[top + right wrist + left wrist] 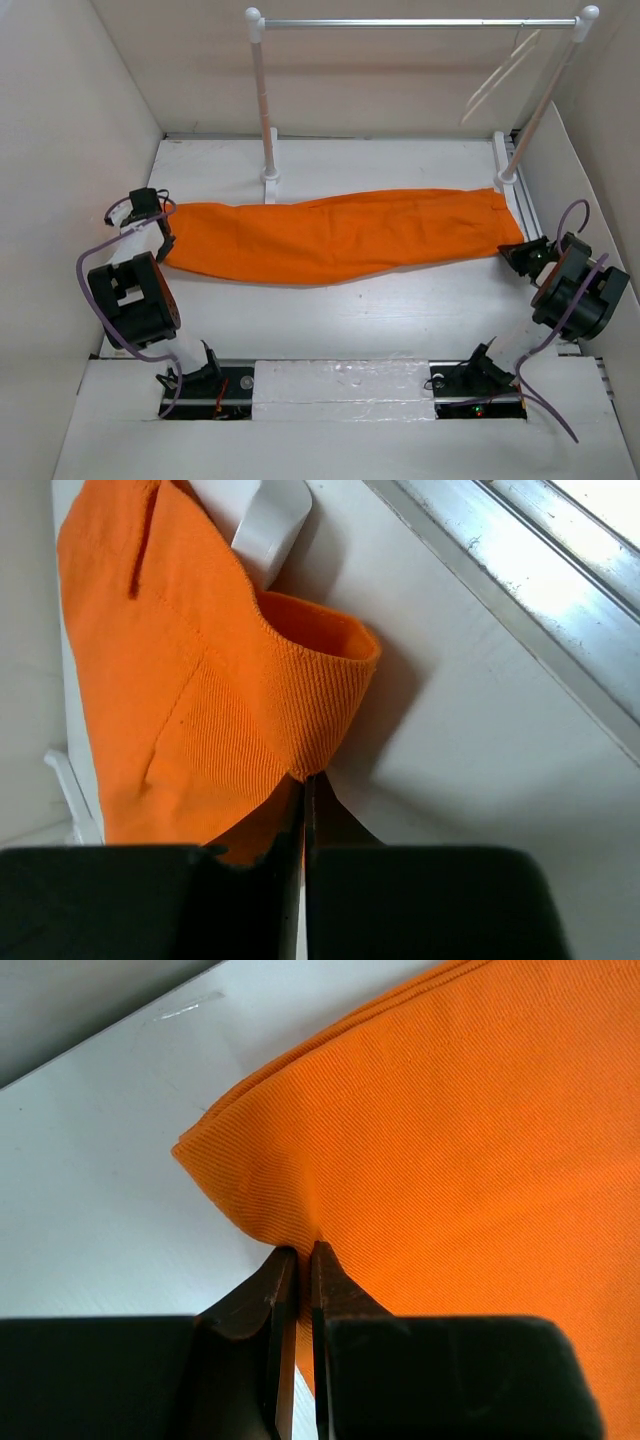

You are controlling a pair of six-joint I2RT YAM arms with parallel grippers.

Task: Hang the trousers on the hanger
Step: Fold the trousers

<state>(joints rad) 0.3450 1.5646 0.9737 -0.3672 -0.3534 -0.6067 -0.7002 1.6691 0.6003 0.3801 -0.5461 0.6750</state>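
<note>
Both ends of the orange ribbed trousers (340,235), stretched flat on the table (400,315), are pinched by the left claw (297,1252) and right claw (305,780).

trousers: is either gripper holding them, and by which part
Both: left gripper pinches the trousers at their leg-end corner, right gripper pinches the ribbed waistband edge.

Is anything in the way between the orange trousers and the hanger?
Nothing visible. The hanger hangs free on the rack bar up behind the trousers' right end; only the rack's right post stands close by.
</note>
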